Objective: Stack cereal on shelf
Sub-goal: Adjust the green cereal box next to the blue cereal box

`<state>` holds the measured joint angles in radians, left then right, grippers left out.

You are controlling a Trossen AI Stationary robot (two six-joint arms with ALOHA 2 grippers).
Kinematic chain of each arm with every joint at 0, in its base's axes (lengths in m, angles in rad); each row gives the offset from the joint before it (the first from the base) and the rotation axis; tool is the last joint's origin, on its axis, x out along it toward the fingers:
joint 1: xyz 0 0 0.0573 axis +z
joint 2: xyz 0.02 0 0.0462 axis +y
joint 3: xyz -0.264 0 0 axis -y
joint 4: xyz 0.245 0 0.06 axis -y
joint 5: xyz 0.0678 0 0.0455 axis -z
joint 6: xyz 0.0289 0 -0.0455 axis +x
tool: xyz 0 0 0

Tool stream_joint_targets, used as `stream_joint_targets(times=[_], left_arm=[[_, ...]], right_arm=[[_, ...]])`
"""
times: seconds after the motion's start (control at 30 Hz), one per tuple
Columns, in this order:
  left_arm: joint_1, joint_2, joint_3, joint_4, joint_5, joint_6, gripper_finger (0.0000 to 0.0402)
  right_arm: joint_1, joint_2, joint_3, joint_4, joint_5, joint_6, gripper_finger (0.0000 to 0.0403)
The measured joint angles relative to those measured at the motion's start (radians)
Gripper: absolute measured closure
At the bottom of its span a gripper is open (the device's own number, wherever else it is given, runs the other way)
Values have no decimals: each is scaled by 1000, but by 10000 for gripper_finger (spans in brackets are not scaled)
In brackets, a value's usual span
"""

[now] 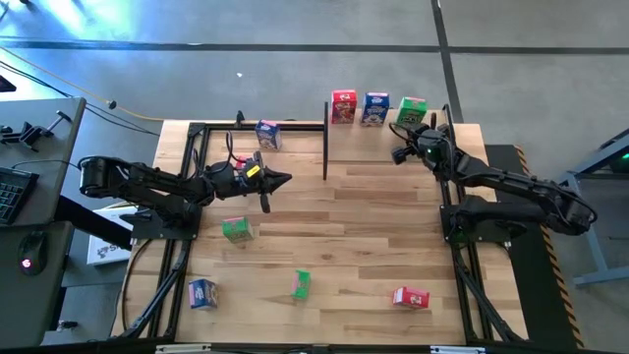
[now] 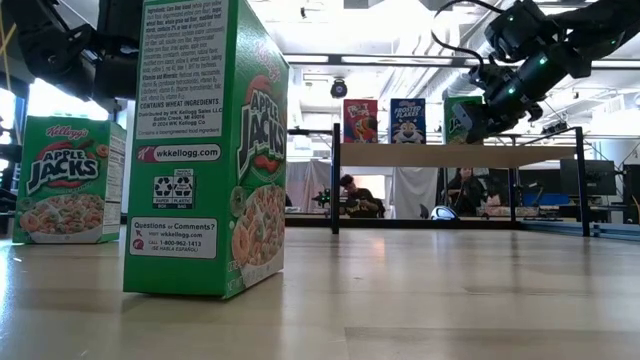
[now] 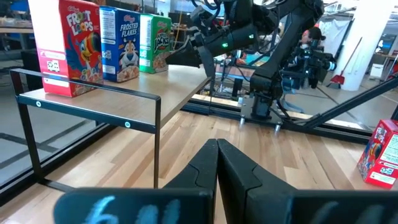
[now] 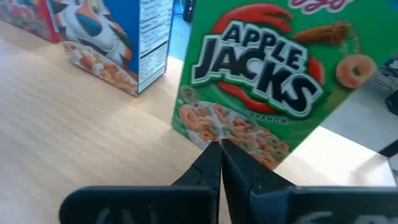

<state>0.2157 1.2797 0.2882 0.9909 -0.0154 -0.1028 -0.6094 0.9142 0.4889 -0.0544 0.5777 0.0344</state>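
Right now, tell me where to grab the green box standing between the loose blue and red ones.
Take the green box near its top, coming straight down from above, with the fingers closing across its two broad printed faces. It stands upright with nothing touching it, and that looks like its thinnest span. The left gripper, shut at present, seems the closer one.

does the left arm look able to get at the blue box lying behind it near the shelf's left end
Probably yes. The blue box lies on the table close to the left gripper, whose fingers are shut, and nothing stands between them. The shelf post and rail sit just beside the box, so the approach is somewhat tight.
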Motion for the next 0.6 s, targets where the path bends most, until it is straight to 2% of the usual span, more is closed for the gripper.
stream_joint_targets(times=[0.6], left_arm=[[0, 0, 0, 0, 0, 1, 401]], right_arm=[[-52, 1, 0, 21, -37, 18, 403]])
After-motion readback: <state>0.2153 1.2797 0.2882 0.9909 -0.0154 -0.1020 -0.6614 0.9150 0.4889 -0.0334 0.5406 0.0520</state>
